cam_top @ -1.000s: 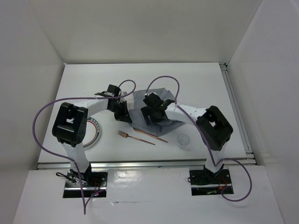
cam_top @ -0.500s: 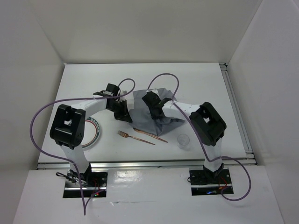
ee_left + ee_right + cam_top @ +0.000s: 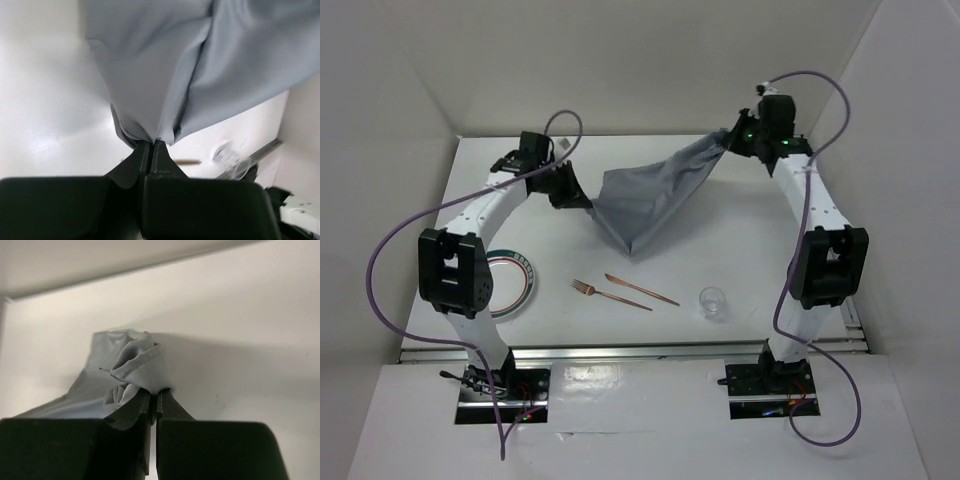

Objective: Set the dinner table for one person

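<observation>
A grey cloth (image 3: 645, 195) hangs stretched above the white dinner table (image 3: 740, 225), sagging to a point near the middle. My left gripper (image 3: 588, 203) is shut on the cloth's left corner (image 3: 150, 135). High at the back right, my right gripper (image 3: 728, 140) is shut on the opposite corner (image 3: 145, 372). Near the front lie a copper fork (image 3: 610, 294) and a copper knife (image 3: 642, 290). A striped-rim plate (image 3: 515, 283) sits front left, partly under my left arm. A clear glass (image 3: 714, 301) stands front right.
White walls close in the table at the back and both sides. A metal rail (image 3: 825, 235) runs along the right edge and the near edge. Purple cables loop from both arms.
Both grippers have swung apart and up from the table's middle, pulling the bunched cloth out into a stretched sheet. The right gripper shut on its corner and rose to the back right.
</observation>
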Robot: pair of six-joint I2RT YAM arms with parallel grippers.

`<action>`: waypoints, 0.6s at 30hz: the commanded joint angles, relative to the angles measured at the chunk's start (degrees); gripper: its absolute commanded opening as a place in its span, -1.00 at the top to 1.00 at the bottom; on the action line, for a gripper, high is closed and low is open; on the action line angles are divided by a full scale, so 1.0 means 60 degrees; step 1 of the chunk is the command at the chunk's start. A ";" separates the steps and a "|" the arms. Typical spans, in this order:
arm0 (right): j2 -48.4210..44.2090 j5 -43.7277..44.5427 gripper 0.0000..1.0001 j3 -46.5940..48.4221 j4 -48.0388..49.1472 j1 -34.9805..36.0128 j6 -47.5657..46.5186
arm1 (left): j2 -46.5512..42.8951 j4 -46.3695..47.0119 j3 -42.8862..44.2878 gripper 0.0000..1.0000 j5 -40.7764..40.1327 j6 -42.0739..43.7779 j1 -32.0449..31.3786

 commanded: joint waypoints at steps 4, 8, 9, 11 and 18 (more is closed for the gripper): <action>0.0227 -0.4903 1.00 0.0262 0.2300 -0.2190 0.2136 | 0.0228 -0.0664 0.3079 1.00 -0.0078 -0.0246 0.0520; -0.0902 -0.5317 0.80 -0.3118 0.4210 -0.2615 0.2035 | -0.0298 -0.0229 0.2029 1.00 0.0039 -0.0334 0.0741; -0.0904 -0.5215 0.38 -0.4285 0.4343 -0.2949 0.2035 | -0.0430 -0.0008 0.1141 1.00 0.0039 -0.0421 0.0741; -0.0497 -0.4938 -0.64 -0.4808 0.3924 -0.3244 0.1933 | -0.0549 0.0490 0.0257 1.00 0.0273 -0.0553 0.0741; -0.0813 -0.1284 -0.78 -0.4048 0.1649 -0.2458 0.1641 | 0.0491 0.0916 -0.1663 1.00 0.0274 -0.0553 0.0273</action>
